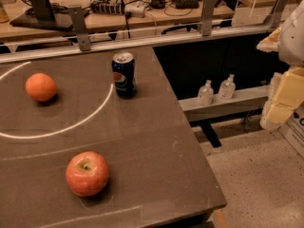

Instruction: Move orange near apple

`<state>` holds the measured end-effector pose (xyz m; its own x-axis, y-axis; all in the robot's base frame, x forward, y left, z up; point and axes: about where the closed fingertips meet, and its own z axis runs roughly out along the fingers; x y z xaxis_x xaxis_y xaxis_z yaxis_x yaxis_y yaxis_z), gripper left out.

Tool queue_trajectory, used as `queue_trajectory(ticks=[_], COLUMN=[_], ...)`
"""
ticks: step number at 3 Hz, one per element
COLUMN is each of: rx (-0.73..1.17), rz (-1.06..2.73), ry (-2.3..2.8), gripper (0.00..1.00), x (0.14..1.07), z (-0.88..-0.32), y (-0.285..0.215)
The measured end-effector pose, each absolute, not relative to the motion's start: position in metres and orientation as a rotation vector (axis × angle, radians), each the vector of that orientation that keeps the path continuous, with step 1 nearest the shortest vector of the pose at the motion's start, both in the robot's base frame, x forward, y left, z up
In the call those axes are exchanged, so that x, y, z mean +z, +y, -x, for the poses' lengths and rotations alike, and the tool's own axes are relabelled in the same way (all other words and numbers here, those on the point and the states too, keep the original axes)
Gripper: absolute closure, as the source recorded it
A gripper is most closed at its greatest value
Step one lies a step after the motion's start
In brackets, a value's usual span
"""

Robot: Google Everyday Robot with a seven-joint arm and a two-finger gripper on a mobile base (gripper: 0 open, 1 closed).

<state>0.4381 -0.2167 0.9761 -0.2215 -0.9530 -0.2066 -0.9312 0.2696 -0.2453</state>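
The orange [41, 87] is a small, plain orange fruit lying on the dark table [156, 151] at the far left, inside a white painted arc. The apple [87, 173] is red-pink with a stem dimple and lies near the table's front edge, well in front of the orange and a little to its right. My gripper [285, 99] shows as pale white and yellowish parts at the right edge of the view. It is off the table, above the floor and far from both fruits. It holds nothing that I can see.
A blue Pepsi can [124, 74] stands upright right of the orange, at the arc's end. A metal rail [142, 41] runs along the table's back edge. Two small pump bottles [216, 90] stand on a low shelf beyond the table's right edge.
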Motion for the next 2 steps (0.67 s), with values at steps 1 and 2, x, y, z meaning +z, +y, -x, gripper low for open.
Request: queue_trajectory(ticks=[1, 2], rx=[-0.098, -0.08], rz=[1.725, 1.747], ry=[2.232, 2.173], gripper=[0.0, 0.0], x=[0.976, 0.982], z=[-0.438, -0.44], y=[-0.217, -0.206])
